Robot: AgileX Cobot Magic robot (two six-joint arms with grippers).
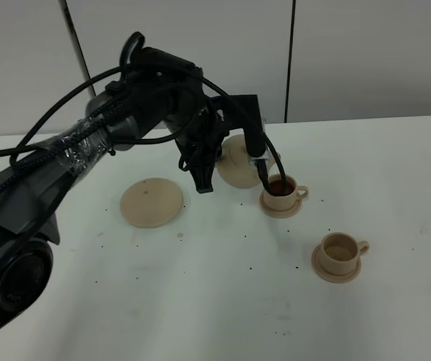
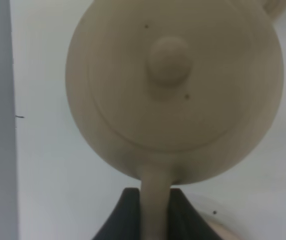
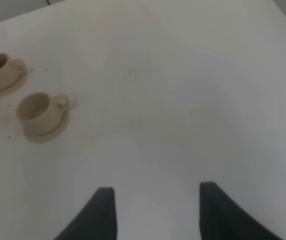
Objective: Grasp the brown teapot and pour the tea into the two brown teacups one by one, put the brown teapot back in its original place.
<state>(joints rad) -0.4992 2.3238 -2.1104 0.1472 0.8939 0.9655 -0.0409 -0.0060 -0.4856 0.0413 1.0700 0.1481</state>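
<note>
The left gripper [image 2: 155, 220] is clamped on the loop handle [image 2: 155, 200] of the teapot [image 1: 235, 164]. The pot hangs tipped well over above the far cup [image 1: 281, 189], up off the table [image 1: 200, 308] and away from its big saucer [image 1: 151, 201]. That cup looks dark with tea. The near cup [image 1: 339, 252] looks pale inside, so I judge it not yet filled.

To pour well here, I'd ease the tilt back slowly once the far cup is nearly full, with the spout held over the rim so nothing drips on the table. The lid [image 2: 170, 100] seems only to sit in place, so a steeper tip could let it slide out, and a gentle tilt is safer. The near cup stands close by, so a short, level carry should reach it.

The right gripper [image 3: 155, 210] hangs with its fingers apart, holding nothing, well clear of both cups.

The teapot is squat and round, matte beige-tan, with a small knob [image 2: 170, 60] on the lid and a few dark specks on its surface. From the high camera I cannot make out the spout, which is hidden behind the arm's black parts.
</note>
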